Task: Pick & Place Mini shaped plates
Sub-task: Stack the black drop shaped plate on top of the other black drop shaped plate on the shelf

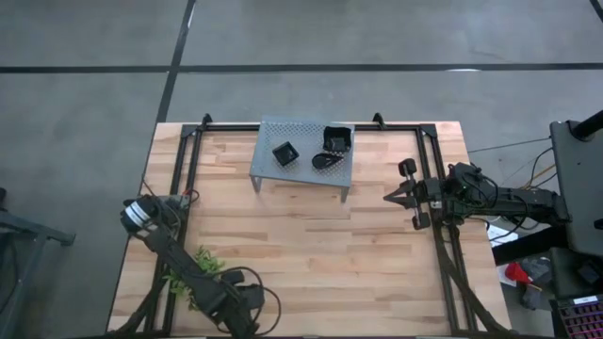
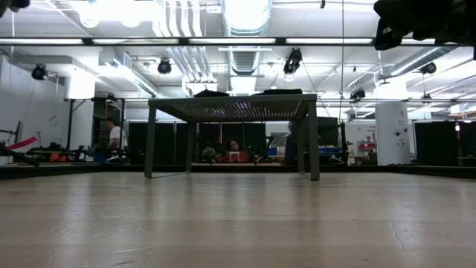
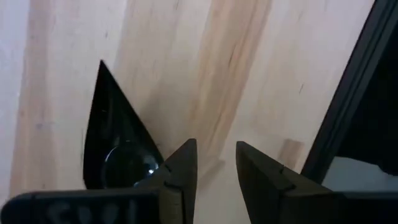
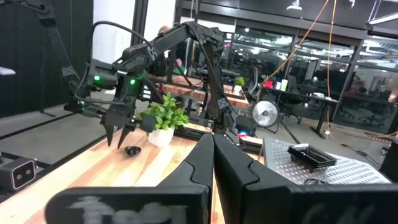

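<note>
Three sets of black mini plates rest on top of the grey perforated rack [image 1: 303,151]: a square one [image 1: 285,153], a teardrop one [image 1: 327,161] and a stack of square ones [image 1: 337,139], which the right wrist view also shows [image 4: 308,152]. Another teardrop plate [image 3: 118,149] lies flat on the wood near the table's near left corner. It appears as a small dark dish [image 4: 132,150] in the right wrist view. My left gripper [image 3: 216,155] is open and hovers just above and beside this plate [image 4: 118,130]. My right gripper [image 1: 391,196] is shut and hangs over the table's right side.
A small green plant in a white pot [image 4: 163,118] stands close behind my left gripper, beside the left arm [image 1: 193,268]. The rack stands on thin legs [image 2: 150,141] at the far middle. Black frame rails [image 1: 443,254] run along the table's sides. Bare wood lies in the table's middle.
</note>
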Tool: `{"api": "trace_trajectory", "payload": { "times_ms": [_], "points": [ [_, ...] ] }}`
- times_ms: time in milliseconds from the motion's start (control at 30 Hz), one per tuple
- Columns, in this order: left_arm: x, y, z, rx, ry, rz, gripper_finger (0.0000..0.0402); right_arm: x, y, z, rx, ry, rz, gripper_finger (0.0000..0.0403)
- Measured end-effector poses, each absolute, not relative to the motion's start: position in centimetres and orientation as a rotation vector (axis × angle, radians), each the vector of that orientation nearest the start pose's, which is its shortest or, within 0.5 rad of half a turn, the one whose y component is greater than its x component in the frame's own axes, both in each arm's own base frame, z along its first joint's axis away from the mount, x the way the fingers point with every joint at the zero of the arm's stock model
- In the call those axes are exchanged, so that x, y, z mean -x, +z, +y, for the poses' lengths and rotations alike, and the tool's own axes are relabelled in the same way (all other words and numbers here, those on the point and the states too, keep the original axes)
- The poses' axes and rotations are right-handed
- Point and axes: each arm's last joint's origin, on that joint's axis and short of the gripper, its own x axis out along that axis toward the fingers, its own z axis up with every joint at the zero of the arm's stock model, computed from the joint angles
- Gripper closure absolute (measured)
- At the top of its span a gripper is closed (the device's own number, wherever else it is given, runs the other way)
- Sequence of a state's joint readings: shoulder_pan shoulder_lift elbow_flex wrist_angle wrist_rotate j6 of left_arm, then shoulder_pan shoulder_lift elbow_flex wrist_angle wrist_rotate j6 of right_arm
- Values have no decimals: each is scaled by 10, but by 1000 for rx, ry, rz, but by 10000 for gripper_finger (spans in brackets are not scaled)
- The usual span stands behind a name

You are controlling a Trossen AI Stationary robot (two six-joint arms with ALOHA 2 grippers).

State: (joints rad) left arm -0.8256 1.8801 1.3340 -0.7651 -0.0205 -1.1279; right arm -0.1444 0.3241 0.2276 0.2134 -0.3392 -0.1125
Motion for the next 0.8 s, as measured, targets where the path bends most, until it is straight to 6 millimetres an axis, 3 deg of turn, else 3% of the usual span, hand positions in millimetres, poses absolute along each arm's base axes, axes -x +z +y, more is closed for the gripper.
{"api": "trace_trajectory", "payload": {
  "times_ms": [433,800],
  "points": [
    [-243,188,-260,280,191,1393,306,-114,235,-7,140,189,-125,394],
    [-239,171,-255,301,219,1391,312,-114,235,-7,140,188,-125,394]
  ]
}}
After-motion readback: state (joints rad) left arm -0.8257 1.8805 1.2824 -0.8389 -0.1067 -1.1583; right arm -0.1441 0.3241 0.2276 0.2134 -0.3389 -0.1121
